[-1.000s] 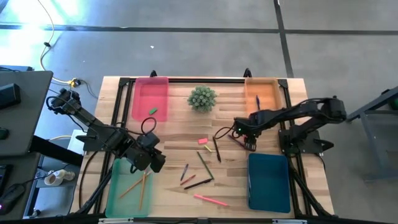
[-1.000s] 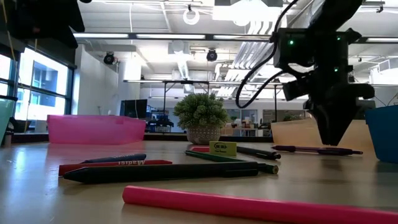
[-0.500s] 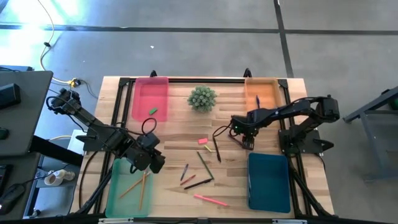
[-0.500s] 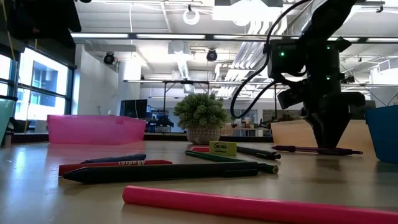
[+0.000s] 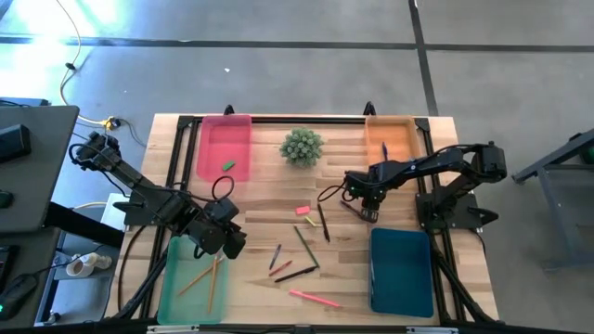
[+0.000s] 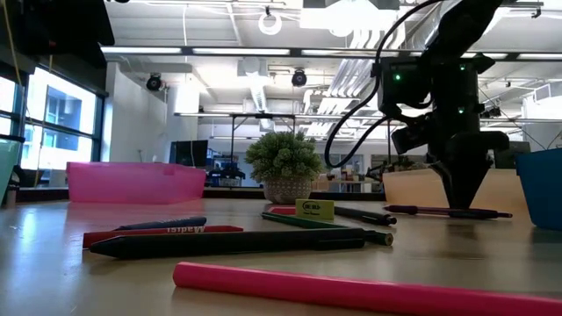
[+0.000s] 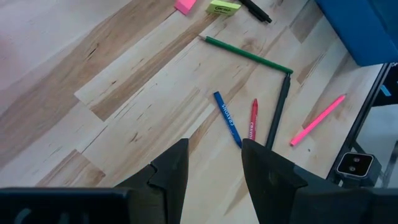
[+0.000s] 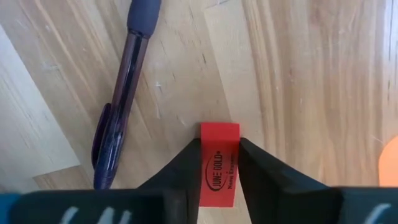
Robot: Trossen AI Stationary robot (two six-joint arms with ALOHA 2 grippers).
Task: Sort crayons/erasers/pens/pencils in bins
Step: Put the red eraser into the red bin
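My right gripper (image 5: 369, 212) stands low over the table, between the orange bin (image 5: 390, 139) and the teal-blue bin (image 5: 402, 271). It is shut on a red eraser (image 8: 219, 163). A purple pen (image 8: 118, 99) lies on the wood right beside it. My left gripper (image 5: 228, 237) is open and empty above the table, by the light green bin (image 5: 193, 278). Its wrist view shows a blue crayon (image 7: 227, 118), a red crayon (image 7: 252, 127), a black pen (image 7: 278, 109), a green pencil (image 7: 249, 55) and a pink pencil (image 7: 317, 119) lying flat on the table. My right gripper pinches the red eraser by its two long sides (image 8: 205, 163) between its two fingers. The fingers come from above, pointing down. One short end (image 8: 219, 129) sticks out past the fingertips. I cannot tell whether the eraser rests on the wood or hangs just above it.
A small potted plant (image 5: 302, 146) stands at the far middle. The pink bin (image 5: 224, 147) holds a green eraser (image 5: 228, 165). The orange bin holds a blue stick (image 5: 384, 151). The green bin holds orange pencils. A pink eraser (image 5: 303, 211) and a yellow-green eraser (image 5: 312, 223) lie mid-table.
My right gripper has gone a little toward the table's left edge and then kept still, low over the table.
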